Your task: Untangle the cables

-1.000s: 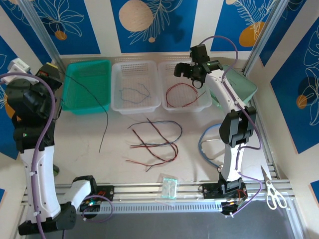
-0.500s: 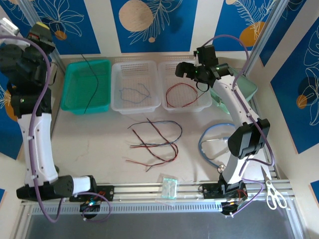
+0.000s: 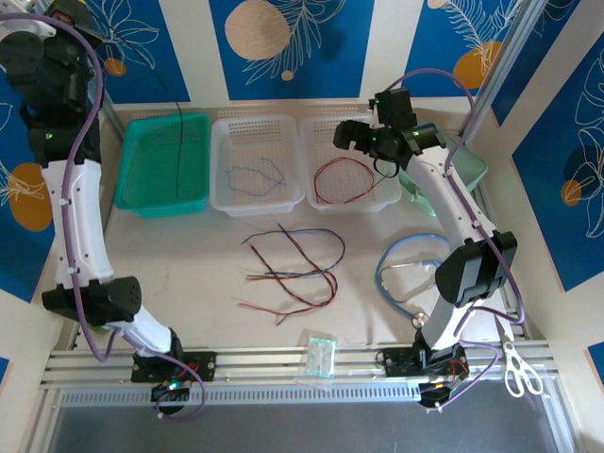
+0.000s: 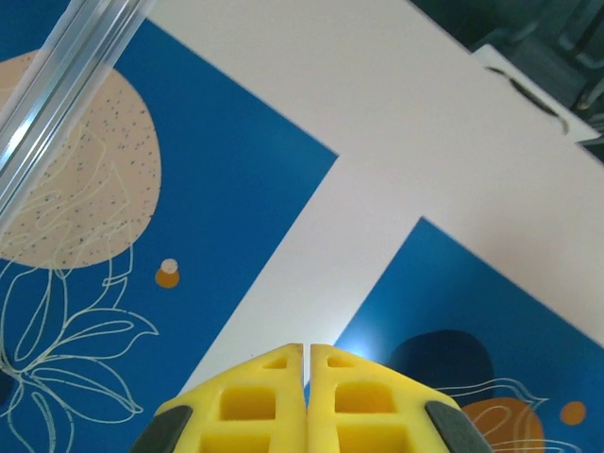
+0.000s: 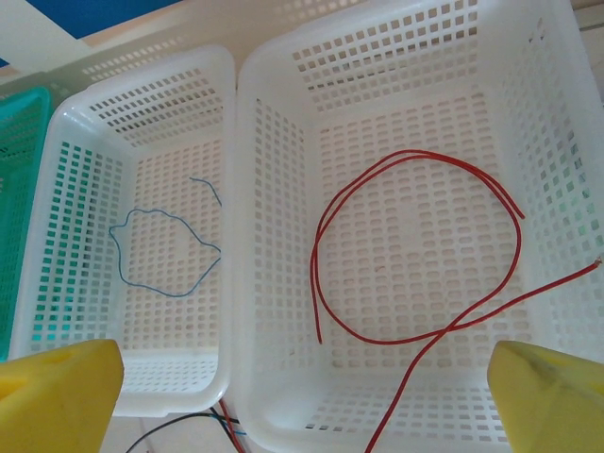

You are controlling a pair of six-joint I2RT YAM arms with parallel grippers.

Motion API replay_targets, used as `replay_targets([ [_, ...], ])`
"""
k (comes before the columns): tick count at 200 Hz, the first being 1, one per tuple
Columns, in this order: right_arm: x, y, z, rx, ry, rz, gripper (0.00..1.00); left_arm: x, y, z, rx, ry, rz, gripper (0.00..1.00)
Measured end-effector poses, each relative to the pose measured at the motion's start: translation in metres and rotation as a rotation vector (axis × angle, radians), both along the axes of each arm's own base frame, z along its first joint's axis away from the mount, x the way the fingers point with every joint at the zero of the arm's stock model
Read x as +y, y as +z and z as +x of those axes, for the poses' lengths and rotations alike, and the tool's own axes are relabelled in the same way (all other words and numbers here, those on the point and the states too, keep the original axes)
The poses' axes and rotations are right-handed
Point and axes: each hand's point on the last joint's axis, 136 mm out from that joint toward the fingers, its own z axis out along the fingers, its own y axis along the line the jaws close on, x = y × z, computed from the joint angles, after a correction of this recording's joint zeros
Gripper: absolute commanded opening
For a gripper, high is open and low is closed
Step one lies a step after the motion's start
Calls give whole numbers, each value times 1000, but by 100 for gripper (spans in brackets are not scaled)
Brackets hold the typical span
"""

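The left claw [image 4: 307, 377], pressed together high over the tabletop's [image 3: 217, 302] far-left corner, apparently dangles the black cable [image 3: 179, 151] into the green tray [image 3: 142, 193] for sorting, while the right claw [image 5: 302, 392] hangs spread above the basketed red cable [image 5: 415, 156], the tangle [image 3: 297, 269] lying mid-tabletop.

No lettering, label, brand, number or sign can be read anywhere; on the blue wall panels [image 3: 311, 47] only drawn leaves and circles are seen.
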Motion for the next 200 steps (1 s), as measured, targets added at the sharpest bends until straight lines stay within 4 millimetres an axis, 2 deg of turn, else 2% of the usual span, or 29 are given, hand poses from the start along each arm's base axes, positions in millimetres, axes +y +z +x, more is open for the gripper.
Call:
replay_targets([
  [28,-1,-1,-3,18,-7,2,99,10,-15,20,48,65,46,0],
  [92,8,21,-5,-9,5,21,99,19,-23,40,71,101,97,0],
  [118,13,17,-5,3,17,22,99,20,-42,56,120,92,96,0],
  [134,18,12,-4,17,28,21,99,21,-64,65,179,87,90,0],
  [148,22,8,-6,29,37,19,99,26,-93,76,254,98,78,0],
  [165,29,7,-10,37,56,22,99,34,-143,91,376,127,67,0],
  [179,34,7,-12,37,69,25,99,40,-192,100,494,151,64,0],
  [200,37,3,-13,43,79,26,99,46,-249,108,627,171,62,0],
])
